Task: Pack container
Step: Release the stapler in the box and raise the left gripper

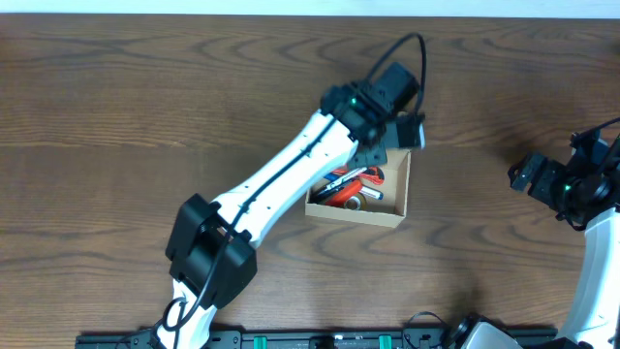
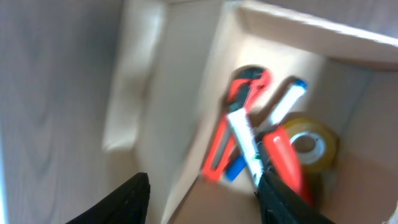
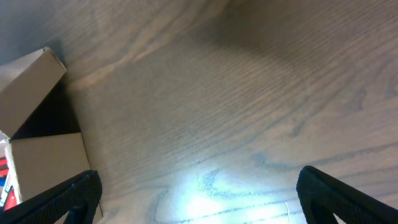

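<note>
On the wooden surface, the left arm reaches from 7 o'clock toward 1 o'clock over the centre, and the right arm stands at the 3 o'clock edge. The container sits just off centre toward 3 o'clock, its top open. The left pincer hangs released over its 12 o'clock wall, the right pincer is spread wide over bare wood, and inside the box lie red-handled tools, a blue-capped marker and a yellow tape roll.
</note>
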You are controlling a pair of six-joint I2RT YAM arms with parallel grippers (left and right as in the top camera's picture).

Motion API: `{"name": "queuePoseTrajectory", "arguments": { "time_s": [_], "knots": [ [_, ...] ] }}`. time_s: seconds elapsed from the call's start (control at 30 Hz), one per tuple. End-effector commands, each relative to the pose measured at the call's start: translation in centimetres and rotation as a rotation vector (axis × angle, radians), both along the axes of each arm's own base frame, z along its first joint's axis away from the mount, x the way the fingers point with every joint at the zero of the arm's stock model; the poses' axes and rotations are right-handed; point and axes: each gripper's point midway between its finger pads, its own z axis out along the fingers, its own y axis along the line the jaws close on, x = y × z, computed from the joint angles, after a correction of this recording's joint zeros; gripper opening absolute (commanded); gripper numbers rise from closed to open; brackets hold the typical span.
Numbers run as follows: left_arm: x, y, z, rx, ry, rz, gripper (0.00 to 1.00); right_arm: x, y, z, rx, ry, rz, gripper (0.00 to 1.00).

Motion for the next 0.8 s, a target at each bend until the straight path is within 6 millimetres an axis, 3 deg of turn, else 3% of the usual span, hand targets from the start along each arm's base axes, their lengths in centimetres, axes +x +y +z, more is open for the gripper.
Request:
{"name": "queuePoseTrajectory", "arguments": {
  "time_s": [0.0,0.13,0.27,0.37,0.47,0.53,0.57,0.67,0.77],
  "knots": [
    [3.7,3.5,3.2,-0.025,-0.069,0.280,0.53,0.9,0.6,1.0,0.007,-0.066,0.054,0.99],
    [6.3,8.4,8.5,-0.139,-0.125,0.562,0.52,3.6,1.1,3.8,-0.019,-0.229,0.146,0.99],
    [7.7,15.4,15.1,-0.242,-0.272,0.779,0.50,6.2,1.8,9.3,-0.131,-0.371,0.230,0.99],
    [7.1,22.0,19.2,-0.316,-0.339,0.957,0.46,7.4,2.6,14.0,-0.225,-0.438,0.267,0.97],
    [5.6,27.0,21.0,-0.368,-0.331,1.073,0.37,7.8,4.1,17.2,-0.299,-0.471,0.370,0.95],
    [4.5,29.6,21.5,-0.396,-0.311,1.123,0.33,7.5,5.4,18.3,-0.329,-0.469,0.445,0.91],
    [4.1,30.7,21.6,-0.404,-0.308,1.142,0.34,7.2,5.7,18.3,-0.332,-0.460,0.463,0.85],
    [2.9,33.9,21.5,-0.397,-0.325,1.207,0.34,5.6,5.8,17.1,-0.315,-0.384,0.455,0.52],
    [1.6,35.6,20.1,-0.396,-0.305,1.232,0.34,4.1,5.6,15.1,-0.265,-0.287,0.415,0.01]
  ]
}}
